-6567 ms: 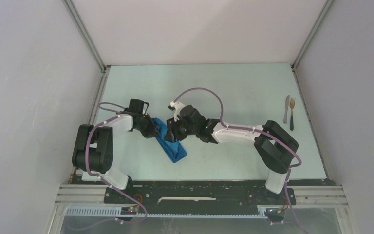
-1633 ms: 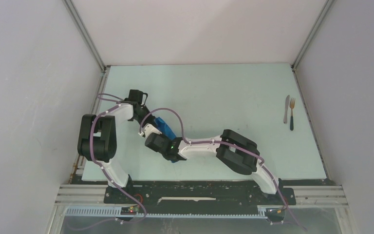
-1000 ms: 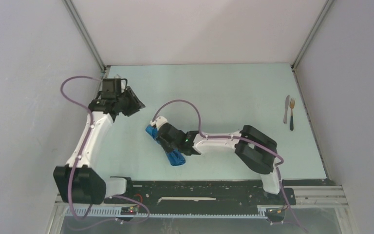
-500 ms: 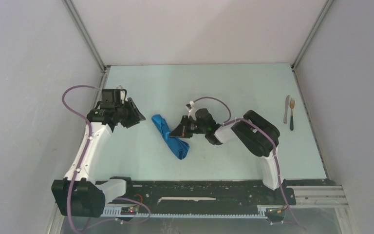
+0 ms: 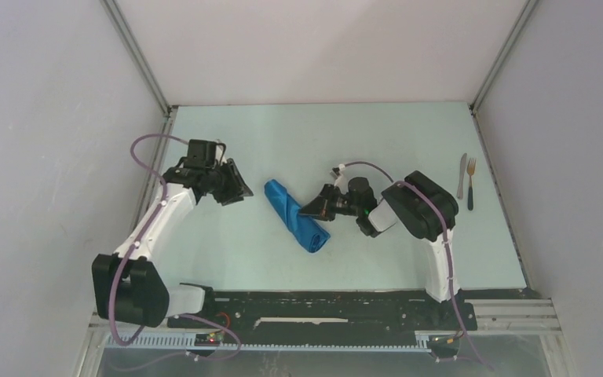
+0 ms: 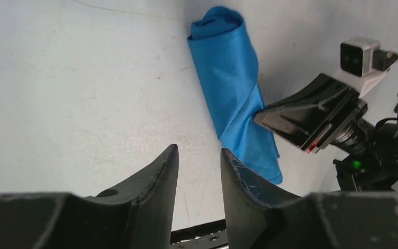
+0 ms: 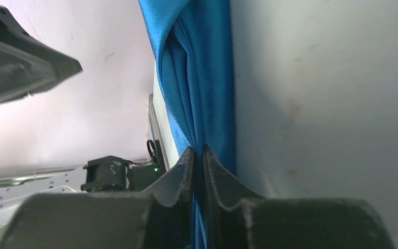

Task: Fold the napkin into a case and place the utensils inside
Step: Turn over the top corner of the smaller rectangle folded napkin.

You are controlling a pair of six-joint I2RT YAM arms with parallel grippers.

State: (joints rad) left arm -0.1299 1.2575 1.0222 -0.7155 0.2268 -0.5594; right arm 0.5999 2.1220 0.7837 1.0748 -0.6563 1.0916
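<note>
Two grippers, two different jobs. My right gripper (image 7: pixel 197 153) has its jaws almost together, with only a thin slit between them and blue cloth inside it. I read that as a pinch on the long edge of the napkin (image 5: pixel 294 214), about midway along. I judge the grip sits there because the middle of the edge lets me steer the whole strip without undoing it.

The napkin lies on the table (image 5: pixel 377 141) as a narrow diagonal strip between my two arms. It is twisted at the waist and bunched at the near end, so it looks more like a loose roll than a tidy pouch. I would call the case unfinished.

My left gripper (image 6: pixel 199 155) is partly open and holds nothing. It hangs to the left of the strip's far end, apart from it and aimed toward it — placed, I think, to pin or lift that end while the right one works.

The knife (image 5: pixel 462 174) and the fork (image 5: pixel 470 184) lie side by side at the table's right edge, well apart from the cloth and within my right arm's side.
</note>
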